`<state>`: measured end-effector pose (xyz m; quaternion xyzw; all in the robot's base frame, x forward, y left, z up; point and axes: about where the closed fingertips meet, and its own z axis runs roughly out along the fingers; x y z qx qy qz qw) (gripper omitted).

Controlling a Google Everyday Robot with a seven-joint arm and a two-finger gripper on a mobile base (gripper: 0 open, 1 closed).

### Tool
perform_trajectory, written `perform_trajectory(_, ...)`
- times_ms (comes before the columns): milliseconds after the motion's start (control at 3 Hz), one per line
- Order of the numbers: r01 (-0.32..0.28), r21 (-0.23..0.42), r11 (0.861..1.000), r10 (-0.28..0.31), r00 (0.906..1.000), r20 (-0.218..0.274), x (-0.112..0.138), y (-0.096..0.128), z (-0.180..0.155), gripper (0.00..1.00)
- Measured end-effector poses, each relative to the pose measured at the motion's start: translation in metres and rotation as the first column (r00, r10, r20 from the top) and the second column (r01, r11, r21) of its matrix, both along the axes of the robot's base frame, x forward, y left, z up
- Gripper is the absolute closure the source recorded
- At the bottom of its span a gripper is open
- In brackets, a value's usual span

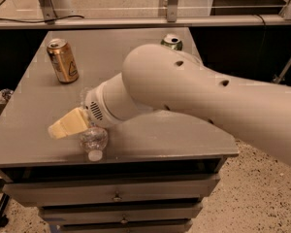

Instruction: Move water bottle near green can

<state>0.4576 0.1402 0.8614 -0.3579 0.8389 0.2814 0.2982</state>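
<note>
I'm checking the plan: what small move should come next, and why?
Probably keep closing the pincer around the clear ribbed plastic water bottle: it lies by the table front edge, far from the green aluminium can.

No readable txt anywhere. Gold-orange aluminium can, beyond the jaws, has a dark label mark, too blurred to read. Clear plastic bottle, right at the jaws: no legible print. Pale yellow gripper is low over the tabletop, front-left.
</note>
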Motion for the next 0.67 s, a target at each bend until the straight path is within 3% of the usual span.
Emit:
perform_trajectory(333,-0.012,-0.055,0.998,0.013,0.9996,0.023,0.0,0.005,-0.008,0.41)
perform_trajectory(667,-0.004,-0.179,0.984,0.016,0.9977,0.066,0.006,-0.029,-0.027,0.64)
